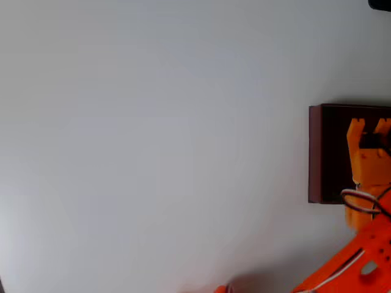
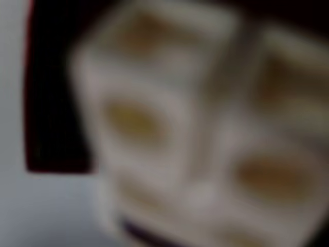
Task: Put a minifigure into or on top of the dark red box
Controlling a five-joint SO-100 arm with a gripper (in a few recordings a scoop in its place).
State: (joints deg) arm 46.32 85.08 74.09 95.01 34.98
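Observation:
The dark red box lies at the right edge of the overhead view, partly cut off, with its nearly black inside facing up. My orange gripper hangs over that inside, fingertips pointing to the top of the picture. In the wrist view a whitish, blocky, heavily blurred shape with brownish hollows takes up most of the picture. It is the minifigure, very close to the camera and held by my gripper. Behind it is the box's dark interior, with a thin red edge on the left.
The pale grey table spreads out left of the box. My orange arm with white cables comes in from the bottom right corner. A small dark object sits at the top right corner.

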